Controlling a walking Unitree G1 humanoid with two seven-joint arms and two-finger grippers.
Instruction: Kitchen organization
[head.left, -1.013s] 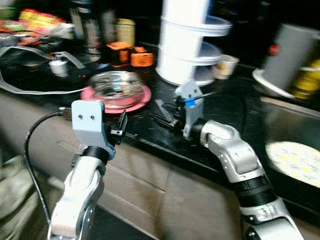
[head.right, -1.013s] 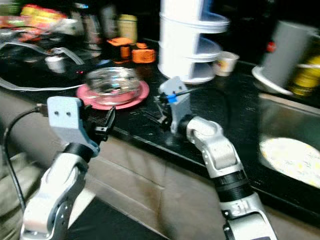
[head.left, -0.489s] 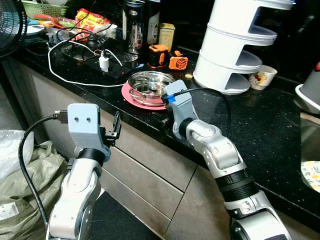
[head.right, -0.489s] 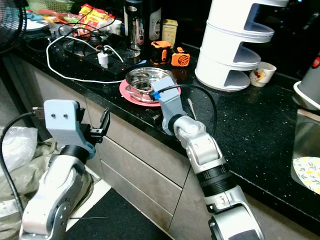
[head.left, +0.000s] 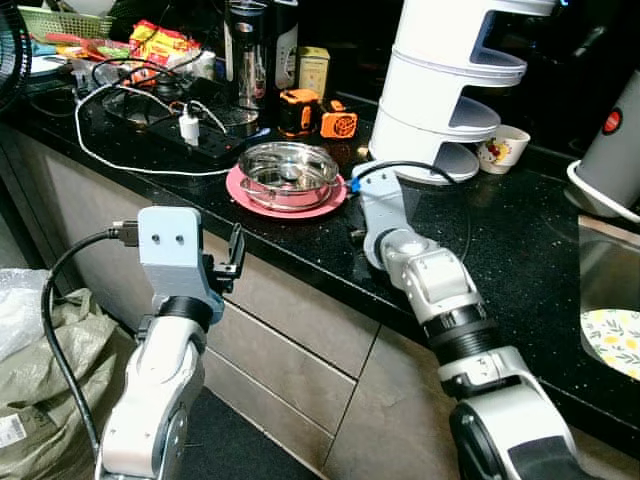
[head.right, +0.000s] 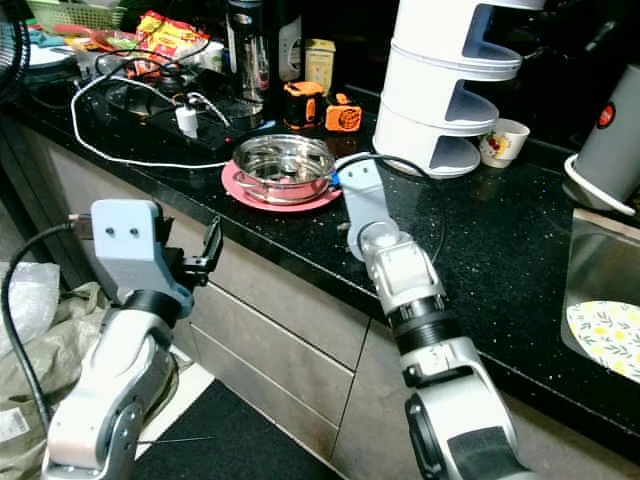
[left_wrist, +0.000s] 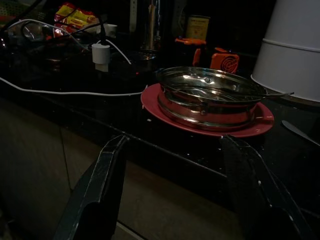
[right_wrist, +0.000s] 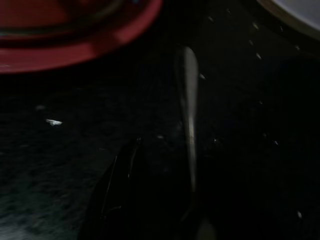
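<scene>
Right hand (right_wrist: 165, 200) hovers low over a thin utensil (right_wrist: 187, 100) lying flat on the black desk (head.left: 520, 260) just beside the red plate (head.left: 290, 195), fingers apparently spread though the view is dark; risk: fingertips skid, utensil slides away.

A steel bowl (head.left: 291, 173) sits on a plate (head.left: 336, 200), left of the tiered stand (head.left: 440, 90).
</scene>
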